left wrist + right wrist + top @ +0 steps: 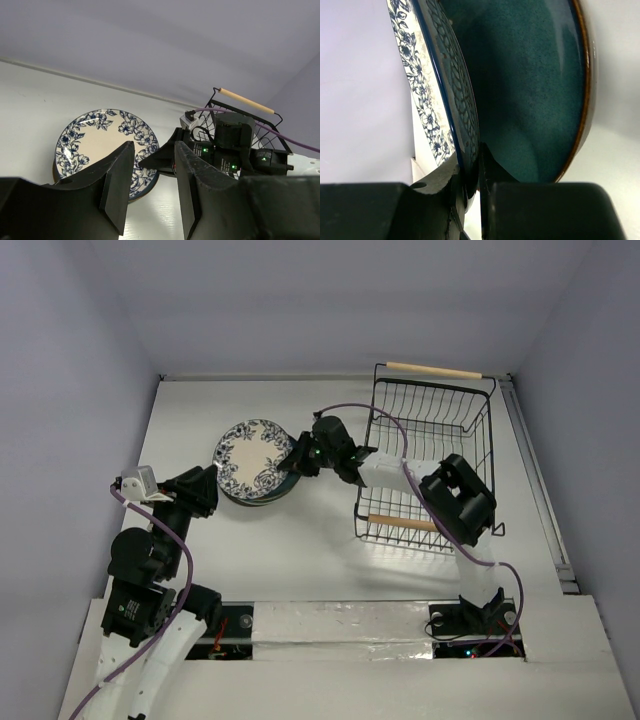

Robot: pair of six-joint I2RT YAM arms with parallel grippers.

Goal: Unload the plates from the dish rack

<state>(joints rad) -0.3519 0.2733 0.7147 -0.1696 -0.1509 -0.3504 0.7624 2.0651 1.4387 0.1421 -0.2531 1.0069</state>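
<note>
Overhead, you have the white table (300, 550) filling most of the view. The black wire dish rack (430, 425) sits at its upper right, one wooden handle (433, 370) at the far end and another (402, 523) at the near end. From the left wrist camera only the rack's far corner (270, 122) shows.

The right arm (460, 502) reaches leftward across the rack and hides part of its floor from you. The left arm (150, 550) is folded at the lower left of the frame.

The plates are stacked on the table left of the rack, well apart from it. On top lies the white plate with blue floral rim (250, 457) (97, 137). Your right wrist view cuts it off to a steep edge (422, 100), with a teal-green plate (530, 85) right behind it. You cannot tell how many plates lie lower in the stack.

The right gripper (298, 457) (160, 159) is clamped tight on the floral plate's right rim (472, 165), one finger on the patterned face and the other on its dark underside.

The left gripper (207, 483) sits just beside the stack's lower left edge, its jaws parted around nothing (154, 145).
</note>
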